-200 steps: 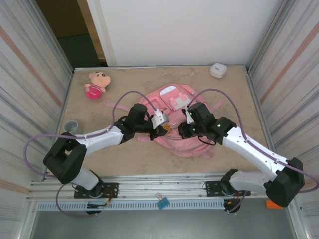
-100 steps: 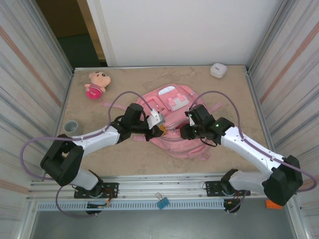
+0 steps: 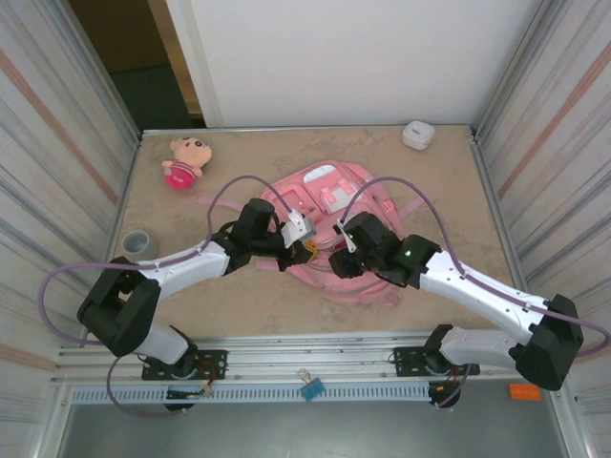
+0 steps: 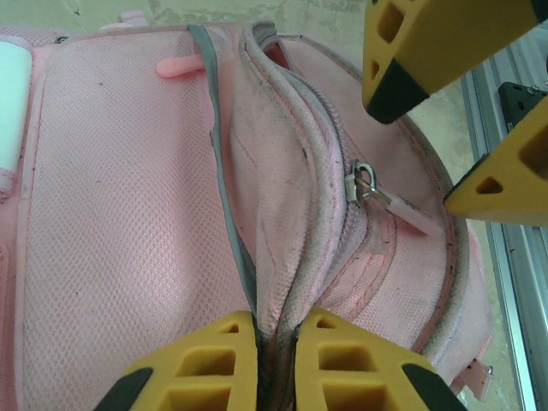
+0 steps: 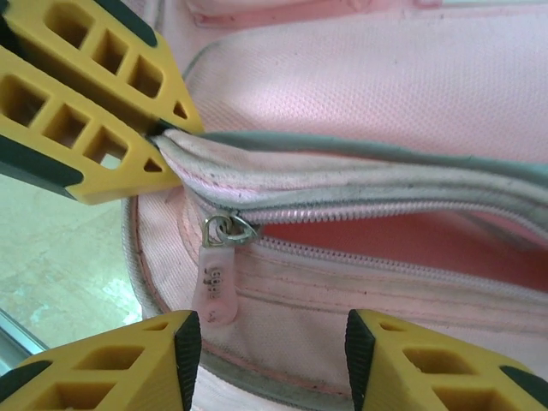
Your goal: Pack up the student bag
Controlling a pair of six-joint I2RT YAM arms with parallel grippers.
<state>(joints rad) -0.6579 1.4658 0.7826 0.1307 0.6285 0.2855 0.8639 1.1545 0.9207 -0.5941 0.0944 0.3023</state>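
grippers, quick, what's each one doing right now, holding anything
left gripper: shut, pinching a fold of fabric at the student bag's zip edge
right gripper: open, holding nothing, fingers apart just below the zip pull

No words or numbers can be read anywhere. Some tiny raised marks are seen on the pale pink zip pull (image 5: 214,287), which hangs at the zip of the student bag (image 5: 360,77), but they are too blurry to be made out.
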